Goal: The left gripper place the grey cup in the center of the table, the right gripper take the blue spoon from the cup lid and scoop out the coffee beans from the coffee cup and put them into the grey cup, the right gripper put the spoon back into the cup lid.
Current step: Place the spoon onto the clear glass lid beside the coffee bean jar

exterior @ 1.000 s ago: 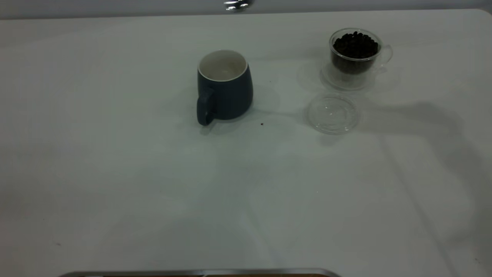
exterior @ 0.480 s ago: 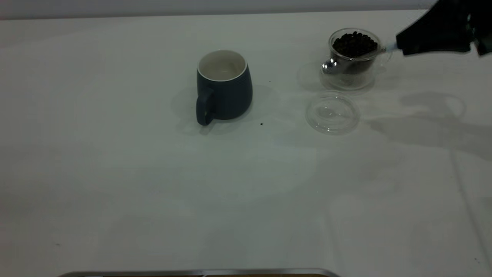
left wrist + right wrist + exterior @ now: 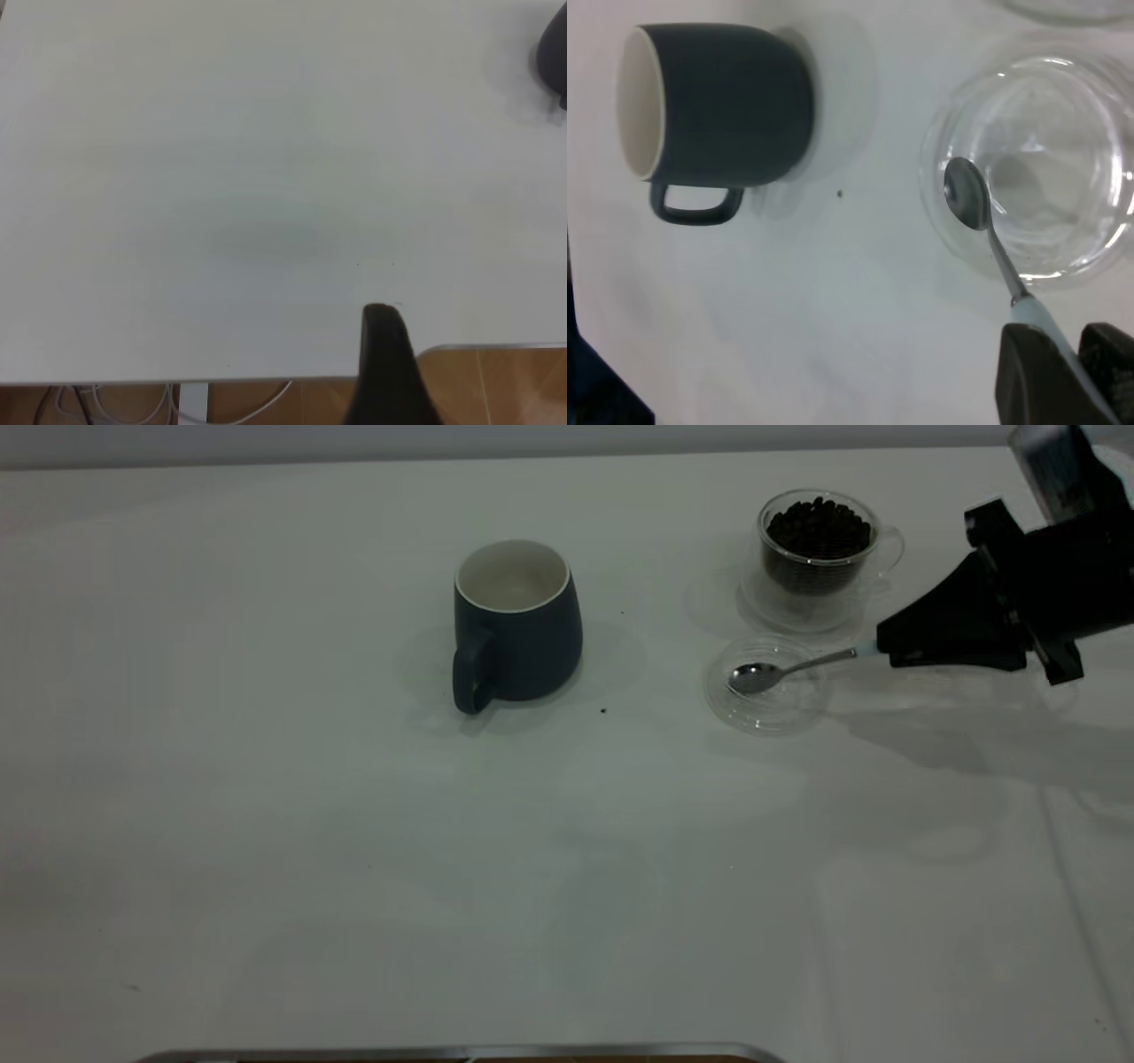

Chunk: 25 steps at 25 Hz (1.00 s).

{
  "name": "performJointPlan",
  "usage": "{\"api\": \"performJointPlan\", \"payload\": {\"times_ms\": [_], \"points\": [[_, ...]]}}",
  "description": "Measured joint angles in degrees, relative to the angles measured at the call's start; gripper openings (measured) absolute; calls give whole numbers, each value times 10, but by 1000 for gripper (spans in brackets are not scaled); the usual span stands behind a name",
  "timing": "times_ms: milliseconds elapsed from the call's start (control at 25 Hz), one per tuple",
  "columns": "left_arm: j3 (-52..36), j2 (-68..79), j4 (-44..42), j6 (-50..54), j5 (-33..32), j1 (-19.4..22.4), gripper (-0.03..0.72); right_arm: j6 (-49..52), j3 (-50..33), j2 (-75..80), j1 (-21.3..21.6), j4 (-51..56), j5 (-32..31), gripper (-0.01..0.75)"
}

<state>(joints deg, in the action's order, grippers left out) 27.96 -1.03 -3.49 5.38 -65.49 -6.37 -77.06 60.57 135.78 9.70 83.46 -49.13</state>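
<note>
The grey cup (image 3: 518, 624) stands upright at the table's middle, handle toward the near side; it also shows in the right wrist view (image 3: 718, 106) and at the edge of the left wrist view (image 3: 554, 53). The glass coffee cup (image 3: 817, 545), full of beans, stands at the far right. The clear cup lid (image 3: 766, 708) lies just in front of it. My right gripper (image 3: 886, 646) is shut on the pale blue handle of the spoon (image 3: 771, 673), whose empty metal bowl (image 3: 967, 195) sits over the lid (image 3: 1072, 106). My left gripper (image 3: 385, 354) is back at the table's near edge.
Two small dark specks lie on the table near the grey cup, one in front of it to the right (image 3: 604, 710) and one right of it (image 3: 621, 613). The right arm's shadow falls over the right side of the table. A metal edge (image 3: 461, 1052) runs along the near side.
My right gripper came down with the spoon. Half a second ago the spoon bowl was beside the coffee cup; now it has moved nearer, down over the lid.
</note>
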Motion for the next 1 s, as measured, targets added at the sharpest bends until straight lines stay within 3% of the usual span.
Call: {"api": "performJointPlan", "payload": {"times_ms": [360, 560, 680, 1000], "points": [[0, 0, 0, 0, 0, 0, 567, -33, 0, 40, 0, 48, -3, 104], [0, 0, 0, 0, 0, 0, 567, -35, 1, 41, 0, 45, 4, 146], [0, 0, 0, 0, 0, 0, 567, -35, 1, 42, 0, 39, 23, 234], [0, 0, 0, 0, 0, 0, 567, -35, 1, 44, 0, 60, 32, 560]]}}
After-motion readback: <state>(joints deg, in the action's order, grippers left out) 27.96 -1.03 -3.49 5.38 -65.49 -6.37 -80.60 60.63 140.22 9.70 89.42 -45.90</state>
